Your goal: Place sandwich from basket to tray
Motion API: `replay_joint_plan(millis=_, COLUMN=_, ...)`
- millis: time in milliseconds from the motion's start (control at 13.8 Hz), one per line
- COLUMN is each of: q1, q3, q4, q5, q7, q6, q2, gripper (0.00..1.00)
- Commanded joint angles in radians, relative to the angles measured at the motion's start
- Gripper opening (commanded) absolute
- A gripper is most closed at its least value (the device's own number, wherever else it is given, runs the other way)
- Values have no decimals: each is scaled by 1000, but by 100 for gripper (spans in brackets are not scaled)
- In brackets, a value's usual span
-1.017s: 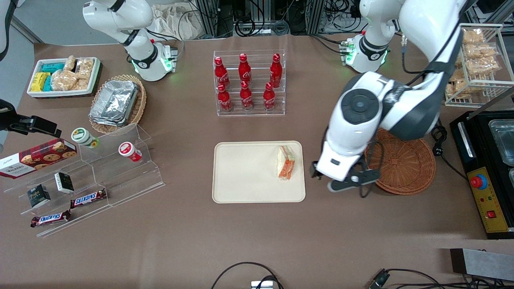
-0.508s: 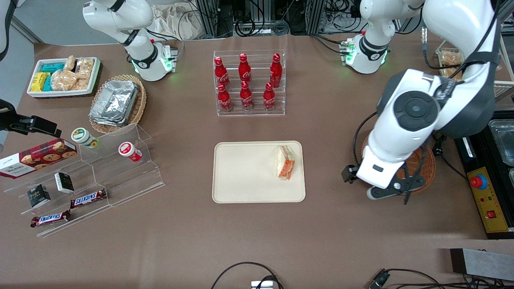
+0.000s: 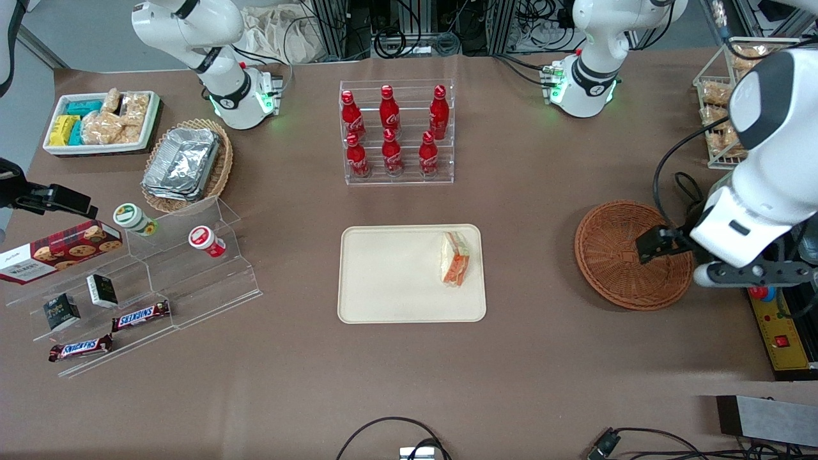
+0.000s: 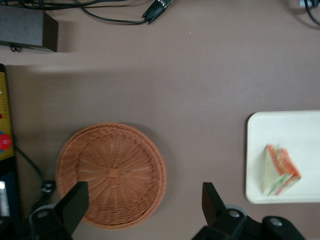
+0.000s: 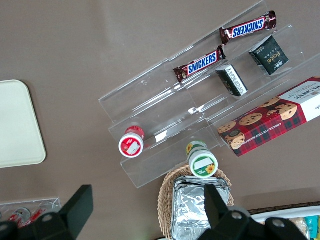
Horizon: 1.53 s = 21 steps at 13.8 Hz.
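Cream-beige tray (image 3: 396,281), flat, rectangular, rounded corners, low rim; lies on the brown table (image 3: 409,370) near its middle, nearer the front camera than the clear rack of red bottles (image 3: 397,133). Sandwich (image 3: 455,258), triangular half, pale bread with orange, red and green layers; rests on the tray, close to the rim at the working arm's end, touching nothing else; seen also from the left wrist (image 4: 280,170) on the tray (image 4: 290,130). Basket (image 3: 613,255), round, shallow, reddish-brown wicker; stands well apart from the tray toward the working arm's end of the table; nothing lies in it; the weave shows whole in the left wrist view (image 4: 111,175). Gripper (image 4: 145,202) of the left arm; raised above the table at the basket's edge toward the working arm's end, near the black control box (image 3: 776,319); fingers (image 4: 76,200) spread wide, holding nothing, one over the basket and the other over bare table. Elsewhere, toward the parked arm's end: tan basket of foil containers (image 3: 185,165); white bin of snack packets (image 3: 102,121); clear stepped stand (image 3: 147,281) with chocolate bars (image 3: 140,315).
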Motion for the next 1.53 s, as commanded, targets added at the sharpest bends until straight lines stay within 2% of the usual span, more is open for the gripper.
replay_joint_plan(millis=0, q1=-40, q3=50, q4=-114, q5=-14, q7=32, q6=20, q2=-127, gripper=100)
replay_joint_plan(millis=218, q1=-41, q3=83, q4=-154, q5=-14, q7=39, q6=5, q2=-197, gripper=100)
replay_joint_plan(millis=508, q1=-37, q3=106, q4=-151, q5=-14, q7=158, q6=-101, q2=-252, gripper=100)
replay_joint_plan(millis=1307, q1=-25, q3=106, q4=-155, q5=-19, q7=152, q6=-198, q2=-348, gripper=100)
replay_joint_plan(millis=1453, q1=-25, q3=106, q4=-151, q5=-51, q7=147, q6=-207, q2=-349, gripper=100)
